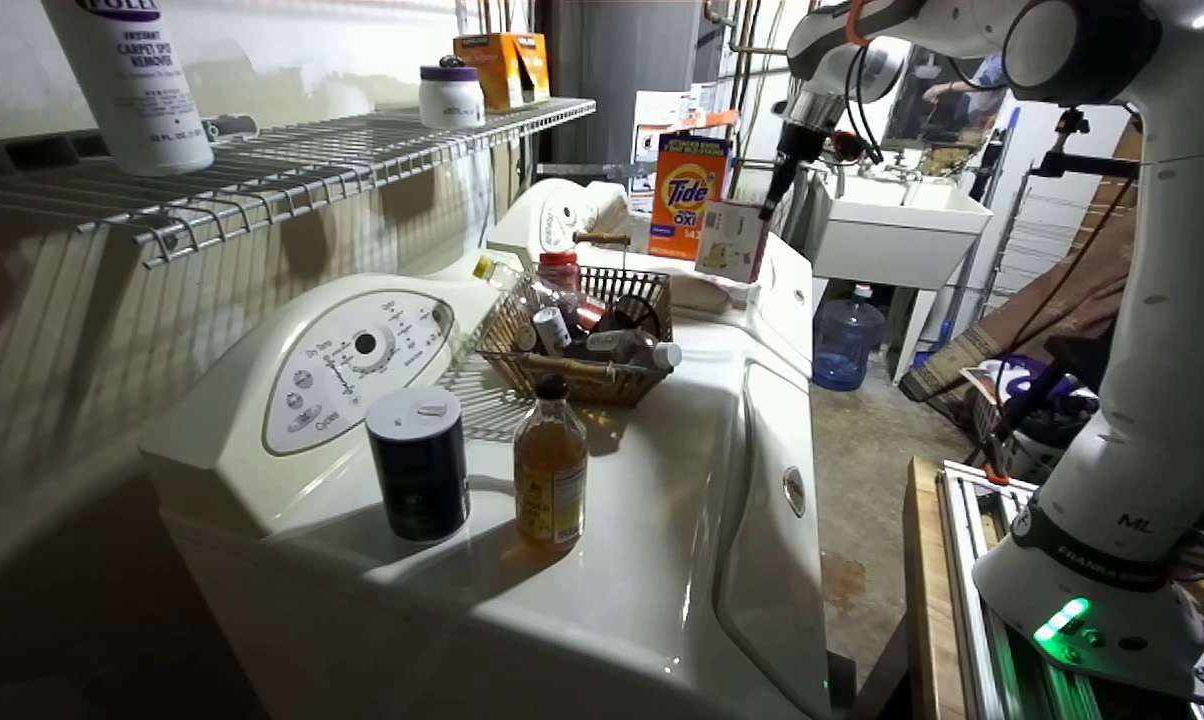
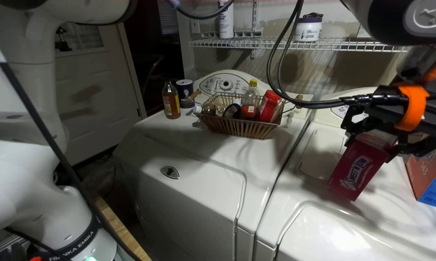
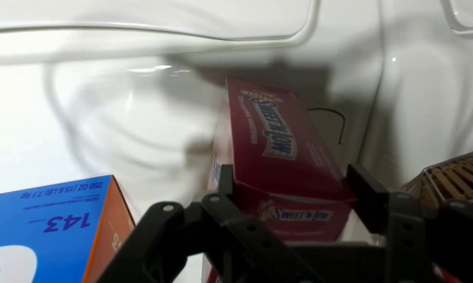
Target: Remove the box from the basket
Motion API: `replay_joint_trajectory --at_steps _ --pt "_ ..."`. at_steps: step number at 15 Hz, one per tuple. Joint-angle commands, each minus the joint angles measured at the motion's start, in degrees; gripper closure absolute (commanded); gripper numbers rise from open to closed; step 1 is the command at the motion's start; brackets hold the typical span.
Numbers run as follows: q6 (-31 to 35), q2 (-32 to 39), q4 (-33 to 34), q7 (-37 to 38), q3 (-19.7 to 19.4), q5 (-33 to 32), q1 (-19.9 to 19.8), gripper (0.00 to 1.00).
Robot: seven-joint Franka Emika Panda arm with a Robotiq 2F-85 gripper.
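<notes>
Exterior views, both of them, show us the white dryer and, right beside it, a matching appliance that we take for the washer. The Franka Panda arm has its far end over that washer. Next in size comes the orange Tide box, upright on the washer. Then we have the slatted wicker basket, which sits on the dryer, well apart from the gripper. The jaws stand parted by no more than the width of what they hold, one on each side: in the wrist view we see the pink-and-white Sweet'N Low box pinched between them near one end. That box hangs tilted above the washer, near the Tide box but apart from it, and outside the basket altogether; we judge that it touches nothing below, though how high it hangs we cannot tell. So by our reading the removal itself is done, and the grip looks sound. What is left, we think, is to lower the box, settle it on the washer without nudging the Tide box, and release it; none of that is done yet. Smallest of all, a clear bottle with a yellow cap and a red-lidded container sit in the basket, and since the task names only the box, we would leave both alone
</notes>
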Motion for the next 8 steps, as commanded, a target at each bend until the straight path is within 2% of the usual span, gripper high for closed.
replay_joint_trajectory --at_steps 1,7,8 --pt "2.0 2.9 4.2 1.5 2.1 -3.1 -2.4 0.52" --pt "6.4 5.6 5.5 1.6 4.7 -4.8 -4.1 0.53" --pt "7.0 5.9 5.6 1.8 5.1 -5.3 -4.1 0.32"
